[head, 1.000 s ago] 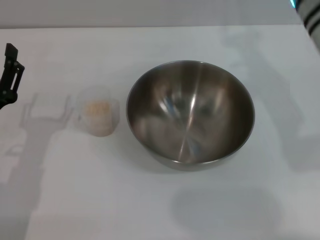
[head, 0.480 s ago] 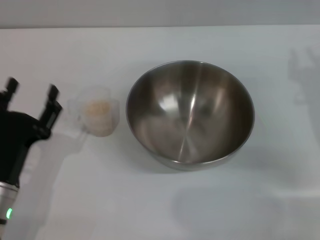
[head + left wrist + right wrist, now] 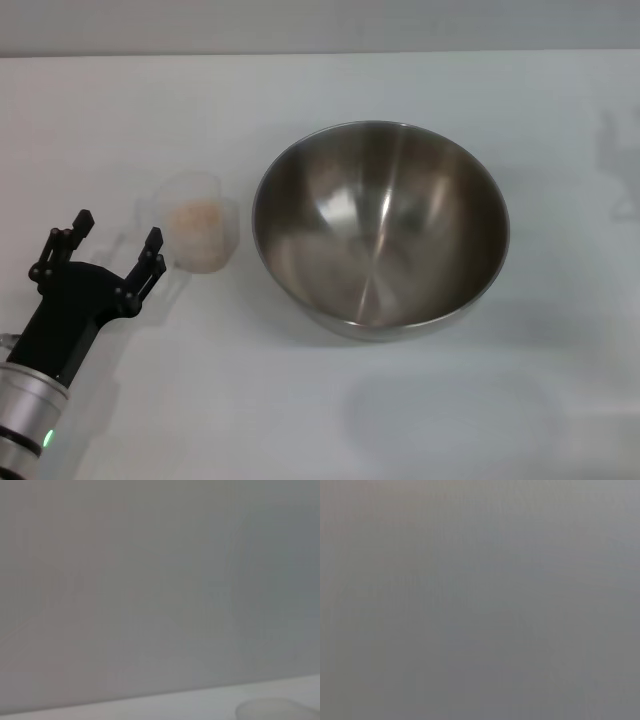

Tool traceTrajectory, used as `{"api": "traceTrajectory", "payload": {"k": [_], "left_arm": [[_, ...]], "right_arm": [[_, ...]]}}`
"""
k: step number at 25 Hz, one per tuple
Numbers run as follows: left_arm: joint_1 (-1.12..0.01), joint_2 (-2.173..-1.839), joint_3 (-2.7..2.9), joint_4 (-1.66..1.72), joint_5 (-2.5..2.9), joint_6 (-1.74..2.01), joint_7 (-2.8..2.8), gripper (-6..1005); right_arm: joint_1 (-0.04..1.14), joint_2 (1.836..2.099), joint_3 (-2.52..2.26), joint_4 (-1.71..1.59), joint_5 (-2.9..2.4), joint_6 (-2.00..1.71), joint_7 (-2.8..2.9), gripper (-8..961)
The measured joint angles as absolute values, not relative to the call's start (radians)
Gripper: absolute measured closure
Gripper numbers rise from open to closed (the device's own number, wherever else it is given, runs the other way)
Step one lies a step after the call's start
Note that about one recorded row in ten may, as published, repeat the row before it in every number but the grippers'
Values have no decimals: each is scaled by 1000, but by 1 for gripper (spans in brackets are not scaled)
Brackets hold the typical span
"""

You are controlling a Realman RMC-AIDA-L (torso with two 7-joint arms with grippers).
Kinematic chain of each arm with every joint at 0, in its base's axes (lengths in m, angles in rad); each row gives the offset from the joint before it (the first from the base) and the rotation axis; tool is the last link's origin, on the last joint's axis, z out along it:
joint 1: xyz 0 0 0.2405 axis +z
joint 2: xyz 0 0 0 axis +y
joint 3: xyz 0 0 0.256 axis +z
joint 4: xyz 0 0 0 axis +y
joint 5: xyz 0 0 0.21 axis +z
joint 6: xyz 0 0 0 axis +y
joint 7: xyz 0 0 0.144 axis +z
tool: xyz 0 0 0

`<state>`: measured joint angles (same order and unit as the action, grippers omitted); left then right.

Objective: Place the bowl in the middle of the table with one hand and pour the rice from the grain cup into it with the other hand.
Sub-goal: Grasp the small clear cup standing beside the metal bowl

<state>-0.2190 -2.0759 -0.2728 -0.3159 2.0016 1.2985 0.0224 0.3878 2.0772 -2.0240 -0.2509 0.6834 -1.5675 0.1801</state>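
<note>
The stainless-steel bowl (image 3: 380,228) stands empty near the middle of the white table (image 3: 330,400). The clear grain cup (image 3: 195,232) stands upright just left of it, holding pale rice (image 3: 197,216). My left gripper (image 3: 118,238) is open at the lower left, its fingertips (image 3: 153,240) pointing toward the cup and a short gap away from it. In the left wrist view the cup's rim (image 3: 277,711) shows faintly at the frame's edge. My right gripper is out of view, and its wrist view shows only plain grey.
The table's far edge (image 3: 320,54) runs along the top of the head view against a grey wall. A faint shadow (image 3: 622,150) lies on the table at the far right.
My left gripper has come in from the left edge and moved down and toward me, now pointing at the cup from its lower left. The right arm has left the upper right corner.
</note>
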Motion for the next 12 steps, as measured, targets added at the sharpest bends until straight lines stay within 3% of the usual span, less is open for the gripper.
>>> {"api": "traceTrajectory", "payload": {"k": [12], "left_arm": [[-247,-2077,-301,-311,1996,1233,28,196]], "right_arm": [[383,2075,-2024,-235,683,-1586,179,533]]}}
